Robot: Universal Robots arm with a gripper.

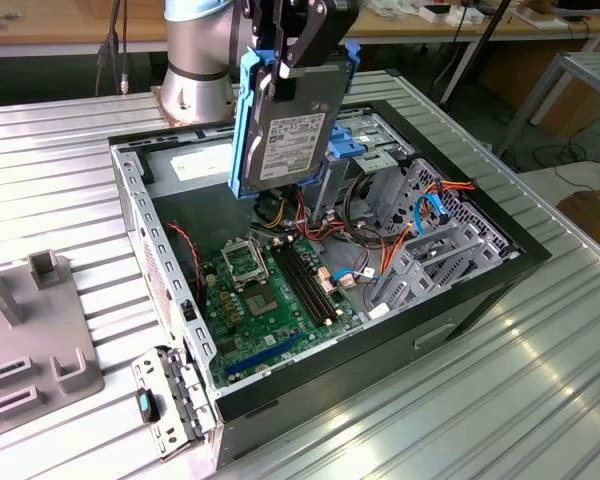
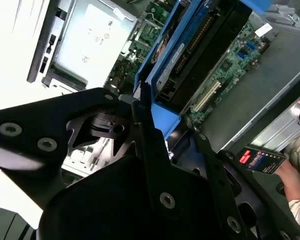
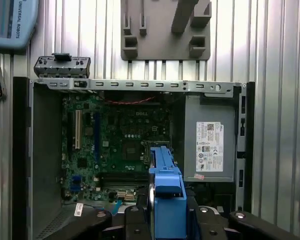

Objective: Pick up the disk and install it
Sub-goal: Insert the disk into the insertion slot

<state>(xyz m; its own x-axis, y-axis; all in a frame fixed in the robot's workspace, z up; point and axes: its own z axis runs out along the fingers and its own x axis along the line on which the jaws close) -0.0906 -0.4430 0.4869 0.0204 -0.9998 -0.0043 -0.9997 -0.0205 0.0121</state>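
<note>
Working above a ribbed metal worktop (image 1: 540, 400), over an open computer case (image 1: 460, 320) lying on its side with the cover off. Looking down, in the first wrist view, onto the green circuit board (image 3: 115, 145) on the case floor and the grey power supply (image 3: 210, 150) beside it. Hanging near the metal drive cage (image 1: 392, 190) toward the exterior view's right of the case, with loose red, orange and blue cables (image 1: 385, 250) crowding between cage and board.

Holding the disk (image 1: 290, 130) in the air, upright, label facing the exterior camera, blue rails running down both long edges, lower end above the case interior and touching nothing. Pinching the disk at its top end with the hand (image 1: 285, 55), closed hard on it.

Judging the step in hand as carrying the disk over the open case. Calling, most likely, for a squeeze firm enough to stop any swing, for holding the body plumb rather than letting it tilt, and for staying high enough to clear the case wall and the cables. Snagging those wires looking like the likeliest trouble.
</note>
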